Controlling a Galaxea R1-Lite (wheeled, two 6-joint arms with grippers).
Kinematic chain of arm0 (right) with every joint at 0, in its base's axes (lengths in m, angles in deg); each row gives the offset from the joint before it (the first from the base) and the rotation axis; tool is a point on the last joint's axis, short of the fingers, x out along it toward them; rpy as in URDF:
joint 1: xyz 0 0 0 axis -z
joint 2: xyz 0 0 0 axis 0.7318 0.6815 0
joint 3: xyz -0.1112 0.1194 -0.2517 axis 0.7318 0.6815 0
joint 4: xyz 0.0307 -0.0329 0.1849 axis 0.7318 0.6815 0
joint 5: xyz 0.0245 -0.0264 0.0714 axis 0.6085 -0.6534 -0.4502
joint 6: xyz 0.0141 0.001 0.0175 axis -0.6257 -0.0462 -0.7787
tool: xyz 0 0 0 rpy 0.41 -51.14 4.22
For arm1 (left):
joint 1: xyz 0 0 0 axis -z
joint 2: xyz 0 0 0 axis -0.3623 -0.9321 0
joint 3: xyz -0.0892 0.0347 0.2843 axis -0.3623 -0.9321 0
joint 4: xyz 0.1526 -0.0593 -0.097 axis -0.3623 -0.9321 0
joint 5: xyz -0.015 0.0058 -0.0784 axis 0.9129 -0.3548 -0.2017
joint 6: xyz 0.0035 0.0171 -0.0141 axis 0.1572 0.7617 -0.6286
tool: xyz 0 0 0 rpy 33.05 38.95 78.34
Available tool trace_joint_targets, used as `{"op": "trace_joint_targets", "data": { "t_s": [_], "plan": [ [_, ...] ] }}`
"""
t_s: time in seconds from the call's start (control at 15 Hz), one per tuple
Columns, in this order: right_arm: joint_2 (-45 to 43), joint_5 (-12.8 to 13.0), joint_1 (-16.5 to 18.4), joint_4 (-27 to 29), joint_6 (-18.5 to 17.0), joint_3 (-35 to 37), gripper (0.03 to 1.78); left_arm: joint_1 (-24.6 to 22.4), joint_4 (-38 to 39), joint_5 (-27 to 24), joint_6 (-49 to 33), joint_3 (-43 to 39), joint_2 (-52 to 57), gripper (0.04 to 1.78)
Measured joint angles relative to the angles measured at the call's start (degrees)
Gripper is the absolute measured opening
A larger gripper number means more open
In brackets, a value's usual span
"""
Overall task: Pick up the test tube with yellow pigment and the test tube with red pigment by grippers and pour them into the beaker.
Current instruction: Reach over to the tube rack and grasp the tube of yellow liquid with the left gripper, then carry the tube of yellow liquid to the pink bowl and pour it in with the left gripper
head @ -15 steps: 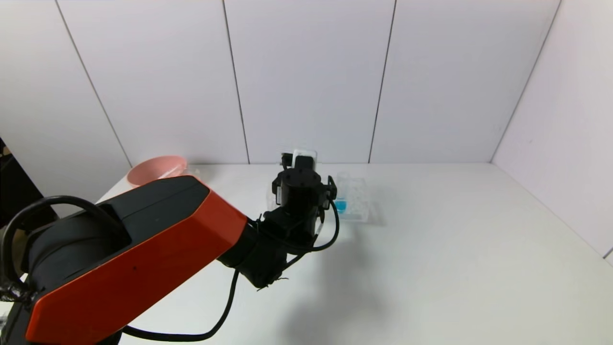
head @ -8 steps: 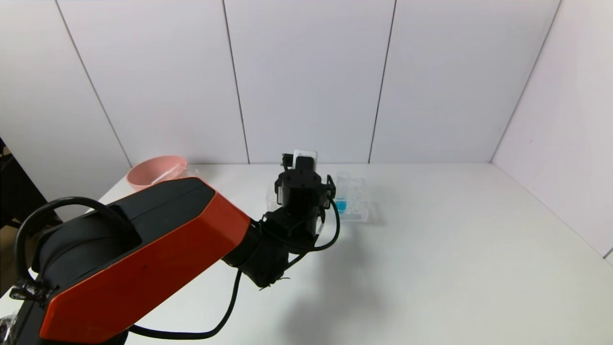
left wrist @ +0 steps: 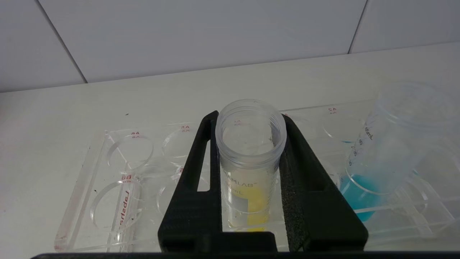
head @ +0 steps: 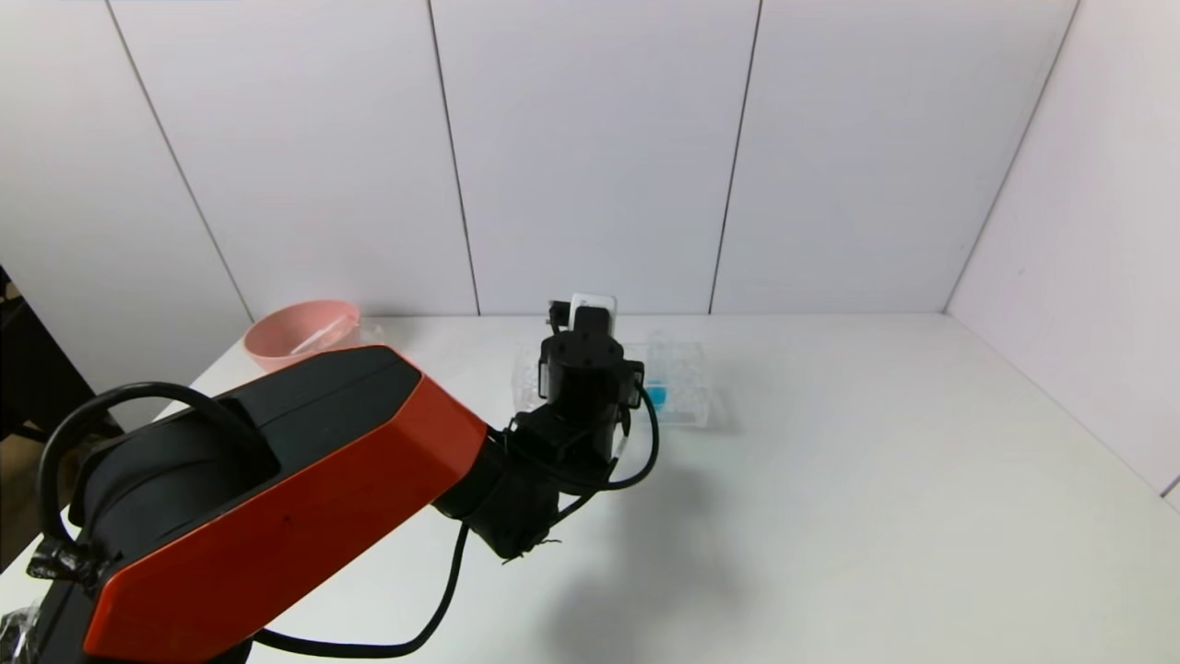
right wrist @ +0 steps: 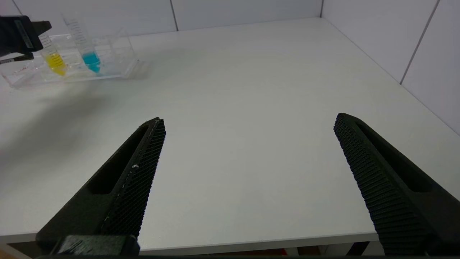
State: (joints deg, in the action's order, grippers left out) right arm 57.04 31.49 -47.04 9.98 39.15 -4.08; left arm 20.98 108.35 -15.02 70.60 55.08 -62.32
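Note:
The test tube with yellow pigment stands in the clear rack, its open mouth toward the wrist camera. My left gripper is shut on it, one black finger pressed to each side below the rim. From the right wrist view the tube sits low in the rack with the left gripper at its top. In the head view the left gripper hides this tube. My right gripper is open and empty over the table's front edge. The red tube is out of view. I cannot make out the beaker.
A tube with blue liquid stands in the same rack, one slot from the yellow one; it also shows in the head view. A pink bowl sits at the far left of the table, with something faint and clear beside it.
My left gripper has moved down slightly, and covers about as much of the blue tube as before in the head view.

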Motion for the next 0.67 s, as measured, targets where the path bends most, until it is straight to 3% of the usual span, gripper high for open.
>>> {"op": "trace_joint_targets", "data": {
  "t_s": [0.67],
  "plan": [
    [0.0,0.0,0.0,0.0,0.0,0.0,1.71,0.1,-0.9,-0.2,4.1,1.0,4.9,0.44]
  ]
}}
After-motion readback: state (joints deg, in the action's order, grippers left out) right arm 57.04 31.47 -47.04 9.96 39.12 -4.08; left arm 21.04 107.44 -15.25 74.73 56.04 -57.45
